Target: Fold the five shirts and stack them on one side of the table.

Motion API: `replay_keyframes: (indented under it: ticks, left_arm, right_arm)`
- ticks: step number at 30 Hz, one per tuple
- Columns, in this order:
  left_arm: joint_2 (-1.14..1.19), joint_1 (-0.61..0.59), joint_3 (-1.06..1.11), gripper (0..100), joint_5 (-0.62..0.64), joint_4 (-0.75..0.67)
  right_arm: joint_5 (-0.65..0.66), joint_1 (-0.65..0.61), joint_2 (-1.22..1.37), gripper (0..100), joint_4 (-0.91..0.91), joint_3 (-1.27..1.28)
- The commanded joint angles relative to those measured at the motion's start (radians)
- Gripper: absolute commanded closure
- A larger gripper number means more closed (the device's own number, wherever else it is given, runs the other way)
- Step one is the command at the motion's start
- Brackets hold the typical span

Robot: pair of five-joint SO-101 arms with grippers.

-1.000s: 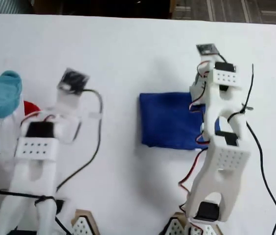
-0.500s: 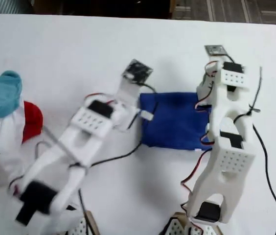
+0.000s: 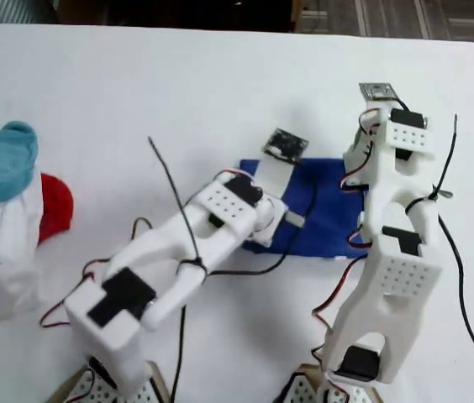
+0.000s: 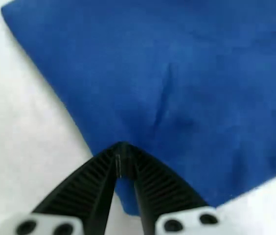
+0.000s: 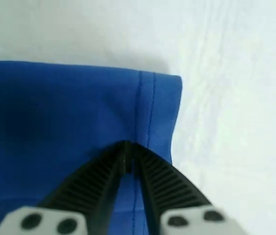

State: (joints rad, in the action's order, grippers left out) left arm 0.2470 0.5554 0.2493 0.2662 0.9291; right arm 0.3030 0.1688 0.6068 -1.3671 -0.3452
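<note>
Blue shirt (image 3: 329, 206): smooth folded rectangle, stitched hem. Left gripper (image 4: 122, 161) and right gripper (image 5: 127, 157): tips together over it. White table (image 3: 136, 84).

robot lab or hobby test bench is suggested. two white printed arms, left arm (image 3: 178, 252) and right arm (image 3: 388, 277), are mounted on perforated bases (image 3: 140, 386) at the near edge of a plain white table (image 3: 136, 92). a loose black cable (image 3: 464, 311) and red wires (image 3: 325, 306) are left exposed along the arms. a heap of shirts (image 3: 2, 193) is dumped at the left edge as props. dark floor (image 3: 178, 13) is seen past the far edge.
</note>
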Motion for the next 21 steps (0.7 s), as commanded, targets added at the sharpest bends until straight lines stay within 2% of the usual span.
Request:
replay_keyframes:
  ticks: [1,4,7,12,21]
  left_arm:
    - [0.02,0.017,-0.077,97,0.127,0.044]
    - [0.044,0.017,-0.09,97,0.221,0.087]
    - [0.069,0.011,-0.084,97,0.261,0.133]
    - [0.094,0.009,-0.084,97,0.258,0.212]
    - [0.087,-0.002,-0.111,97,0.252,0.216]
  right_arm:
    - [-0.006,0.001,-0.073,97.8,0.007,-0.005]
    - [-0.006,0.001,-0.073,97.8,0.007,-0.005]
    - [-0.005,0.001,-0.073,97.8,0.007,-0.005]
    - [-0.006,-0.001,-0.05,97.8,0.045,-0.005]
    - [-0.006,0.002,0.045,97.8,0.045,-0.048]
